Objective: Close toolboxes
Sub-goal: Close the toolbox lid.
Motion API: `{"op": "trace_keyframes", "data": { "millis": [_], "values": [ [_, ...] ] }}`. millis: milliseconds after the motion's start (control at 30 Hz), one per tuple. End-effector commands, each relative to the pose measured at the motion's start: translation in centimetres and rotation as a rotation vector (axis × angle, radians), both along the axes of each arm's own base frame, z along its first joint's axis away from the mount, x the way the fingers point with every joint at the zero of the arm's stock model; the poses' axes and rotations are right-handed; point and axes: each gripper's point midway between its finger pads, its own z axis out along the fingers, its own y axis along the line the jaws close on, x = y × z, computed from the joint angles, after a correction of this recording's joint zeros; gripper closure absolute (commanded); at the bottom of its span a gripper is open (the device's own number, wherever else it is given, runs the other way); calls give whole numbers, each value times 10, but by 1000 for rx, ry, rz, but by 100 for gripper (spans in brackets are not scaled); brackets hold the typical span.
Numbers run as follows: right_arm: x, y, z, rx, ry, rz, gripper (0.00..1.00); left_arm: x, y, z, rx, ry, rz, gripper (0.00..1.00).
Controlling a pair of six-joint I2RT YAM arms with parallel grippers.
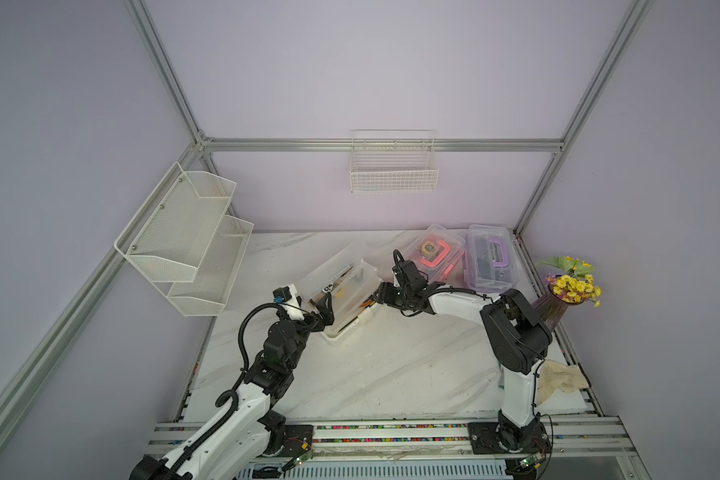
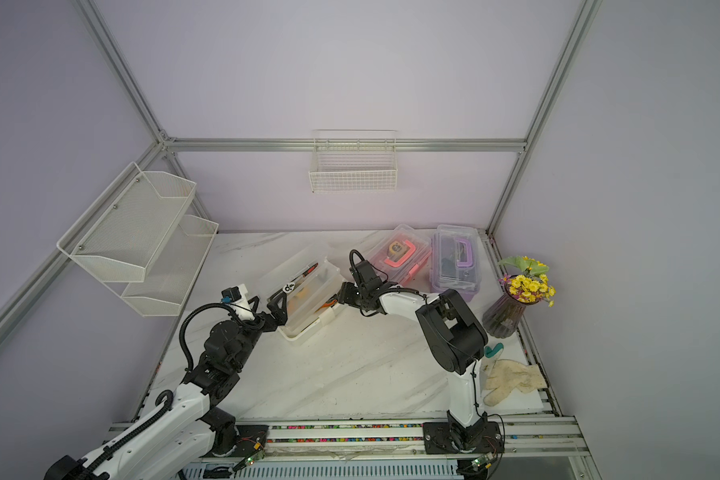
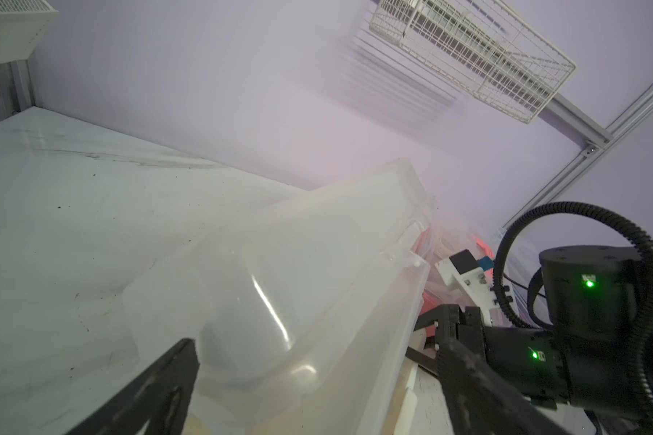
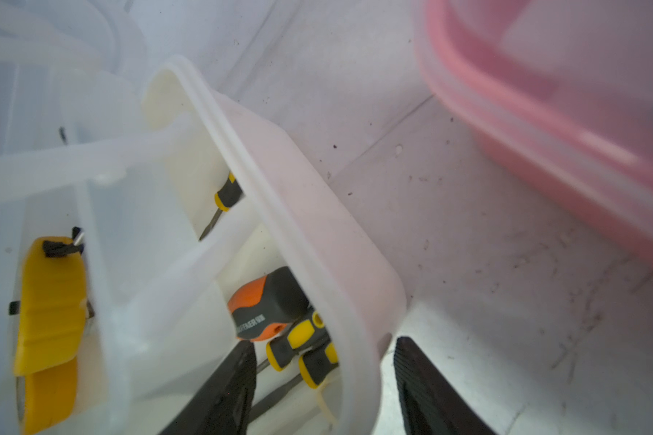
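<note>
The white toolbox (image 1: 352,313) (image 2: 304,328) lies mid-table with its clear lid (image 1: 333,266) (image 3: 317,263) raised and tilted back. My left gripper (image 1: 325,309) (image 3: 317,380) is open at the box's near end, with the lid's corner between its wide-spread fingers. My right gripper (image 1: 377,295) (image 4: 325,388) is open astride the box's end wall (image 4: 317,241), one finger inside beside the screwdrivers (image 4: 268,305). Behind them stand the pink toolbox (image 1: 433,253) (image 4: 543,150) and the purple toolbox (image 1: 489,259), both with their lids down.
A wire basket (image 1: 393,170) hangs on the back wall and mesh shelves (image 1: 188,237) on the left wall. A vase of yellow flowers (image 1: 566,291) stands at the right edge, with a crumpled cloth (image 1: 558,380) nearer the front. A yellow tape measure (image 4: 50,301) lies in the pink box.
</note>
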Motion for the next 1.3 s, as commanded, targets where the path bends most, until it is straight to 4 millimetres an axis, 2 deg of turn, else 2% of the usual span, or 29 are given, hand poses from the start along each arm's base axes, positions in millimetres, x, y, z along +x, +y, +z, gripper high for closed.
{"op": "trace_keyframes", "data": {
  "millis": [0,267,500,667,767,833,1033,1133,1267],
  "values": [
    [19,0,17,24,-69,-31,36,-12,-11,-12,-61,90,-62,0],
    [19,-11,26,17,-94,-44,34,-25,-21,-11,-123,184,-108,0],
    [7,-19,20,9,-71,-42,33,-27,-32,15,-203,180,-157,0],
    [2,-34,16,0,-54,-61,32,-45,-45,8,-268,236,-224,0],
    [3,-39,19,-5,-61,-68,31,-55,-41,-2,-260,270,-201,0],
    [3,-43,22,-13,-68,-68,30,-57,-33,6,-254,241,-176,0],
    [1,-78,27,-80,-86,-133,26,-40,-23,41,-164,153,-105,0],
    [-3,-96,31,-85,-92,-162,25,-24,-30,51,-119,134,-102,0],
    [-9,-102,39,-94,-120,-138,24,4,-43,59,-65,109,-111,0]
  ]
}}
